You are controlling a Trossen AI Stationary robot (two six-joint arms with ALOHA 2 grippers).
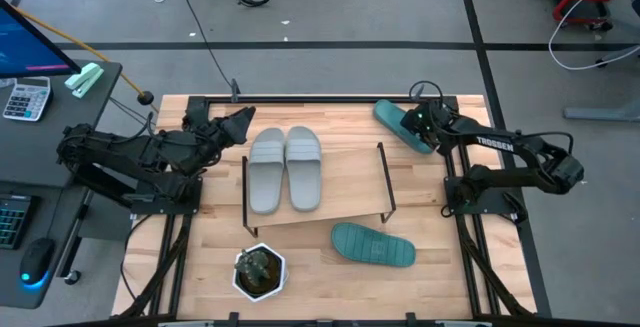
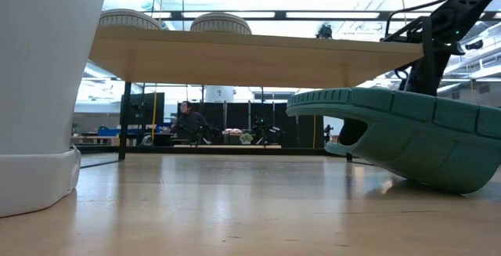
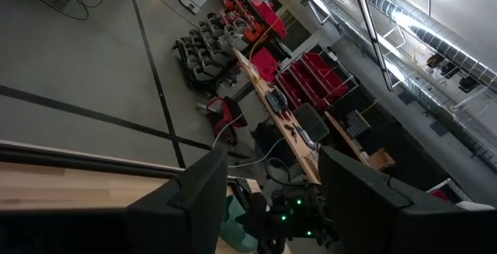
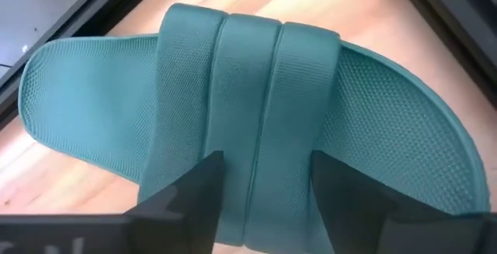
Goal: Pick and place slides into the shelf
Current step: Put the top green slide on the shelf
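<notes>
Pincer, rt arm (image 4: 260,200), astride teal slide's strap (image 4: 252,91).

Potted plant (image 1: 259,272) on the wooden tabletop (image 1: 440,277).

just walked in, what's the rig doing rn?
It's loading slides onto the shelf. Two grey slides already sit side by side on its board. The right gripper is at the table's far right corner, fingers straddling the strap of a teal slide; no firm grip visible yet. A second teal slide lies on the table in front of the shelf. The left gripper waits open near the far left corner.
</notes>
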